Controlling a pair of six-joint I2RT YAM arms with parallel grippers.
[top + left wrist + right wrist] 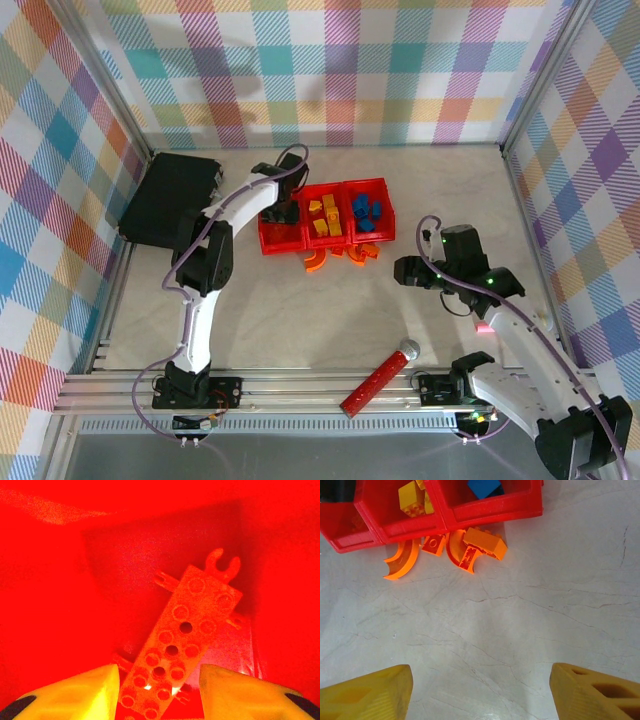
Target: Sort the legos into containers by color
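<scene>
Three joined red containers [283, 242]: my left jaws, spread, hang inside the leftmost over an orange plate [182, 640]. Orange legos [485, 542] crowd the front rim; my right jaws gape above bare table [485, 630].

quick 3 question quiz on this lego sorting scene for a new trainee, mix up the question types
1. True or false: the yellow legos sit in the middle bin.
2. Which colour of legos lies on the table in front of the containers? A orange, B blue, C yellow.
3. Which gripper is down inside the left-hand bin?
Key: 1 true. 2 A, the orange legos. 3 the left gripper.
</scene>
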